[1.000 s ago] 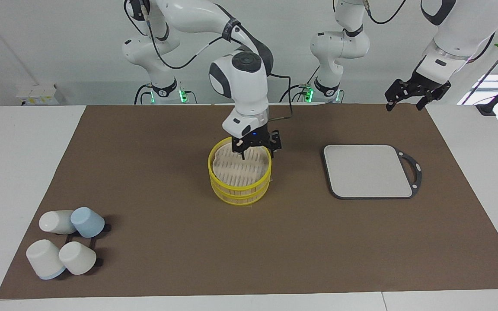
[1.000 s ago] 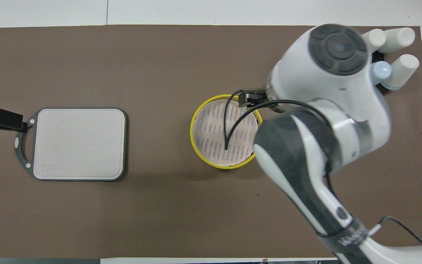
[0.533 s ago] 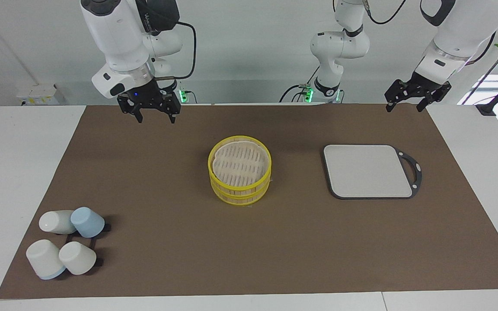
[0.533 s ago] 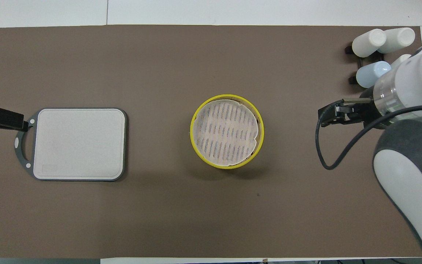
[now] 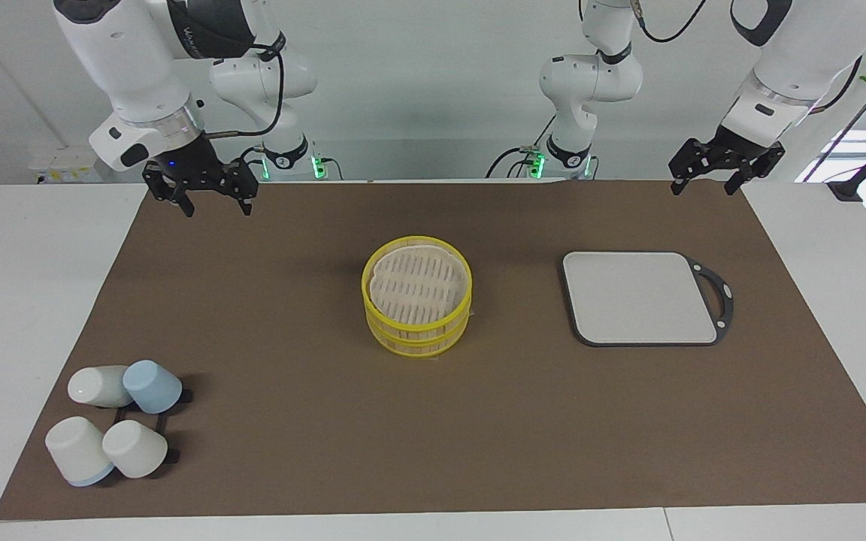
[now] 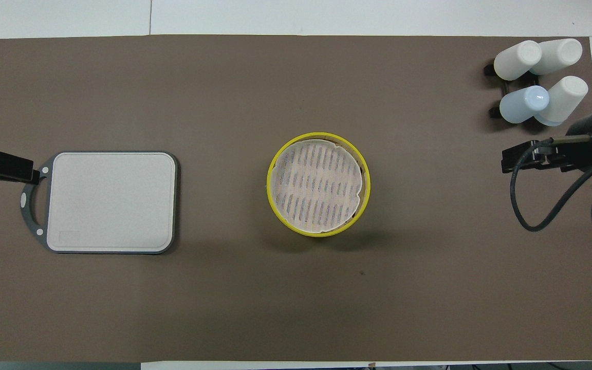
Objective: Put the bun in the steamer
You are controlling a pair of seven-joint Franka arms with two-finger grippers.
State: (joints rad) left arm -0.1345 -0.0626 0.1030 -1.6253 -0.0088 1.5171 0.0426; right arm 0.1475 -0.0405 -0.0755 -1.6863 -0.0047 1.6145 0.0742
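The steamer (image 5: 416, 297) (image 6: 318, 184) stands mid-mat as a stack of two yellow-banded tiers. White slotted paper lines its top tier, and the lower tier's floor is hidden. No bun shows in either view. My right gripper (image 5: 217, 207) (image 6: 513, 159) hangs open and empty in the air over the mat, midway between its front and back, at the right arm's end. Over the middle of the mat's edge at the left arm's end, my left gripper (image 5: 704, 185) (image 6: 5, 168) waits, open and empty.
A grey board (image 5: 640, 297) (image 6: 111, 201) with a dark handled frame lies between the steamer and the left arm's end. Several white and blue cups (image 5: 113, 421) (image 6: 537, 77) lie on a black rack at the right arm's end, farther from the robots.
My right arm has pulled away from over the steamer and swung up to its own end of the table. The left arm has not moved.
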